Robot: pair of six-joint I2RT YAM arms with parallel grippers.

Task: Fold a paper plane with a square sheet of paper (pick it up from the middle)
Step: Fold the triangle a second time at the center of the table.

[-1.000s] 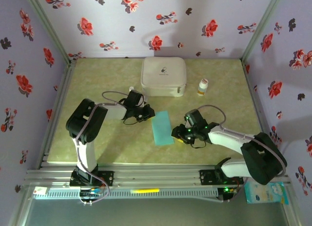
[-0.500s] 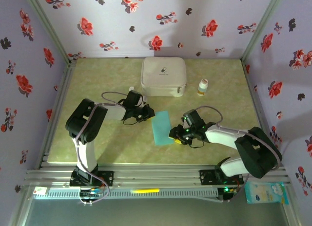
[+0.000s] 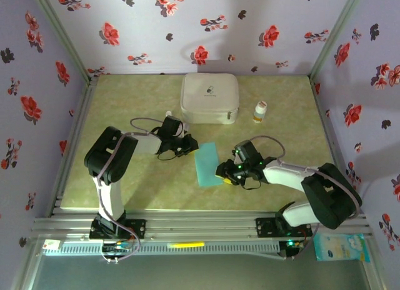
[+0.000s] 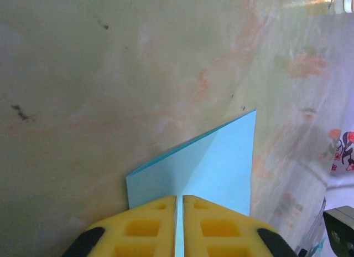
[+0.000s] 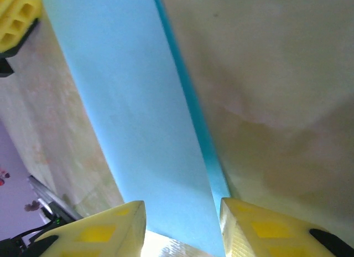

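**Both my claws at a folded blue sheet in the middle of the bench**

Seen from above, a light blue-teal sheet of paper (image 3: pixel 208 165) lies flat in the middle of the pale green marbled bench (image 3: pixel 125 177). It looks like a narrow rectangle, longer than it is wide and tilted slightly. My two arms reach in toward it from either side.

My left claw (image 3: pixel 189 146) sits at the sheet's far left corner. In my left wrist camera, its yellow fingers (image 4: pixel 144 229) are pressed nearly together. A thin sliver of blue shows in the slit between them, so this claw is closed on the paper's edge. Beyond the fingers, the sheet (image 4: pixel 210 168) spreads out across the bench, and a darker line along its left edge shows a second layer underneath.

My right claw (image 3: pixel 223 173) is at the sheet's near right edge. In my right wrist camera, its two yellow fingers (image 5: pixel 105 235) stand clearly apart, so this claw is open. The blue strip (image 5: pixel 138 118) runs away between them, with its doubled edge close to the right-hand finger. I cannot tell whether either finger touches the paper.

At the back of the bench, well apart from the sheet, sits a white rounded case (image 3: pixel 209 97). Just to its right stands a small bottle (image 3: pixel 260 111) with a white cap. The walls around the bench are lilac with red flowers.
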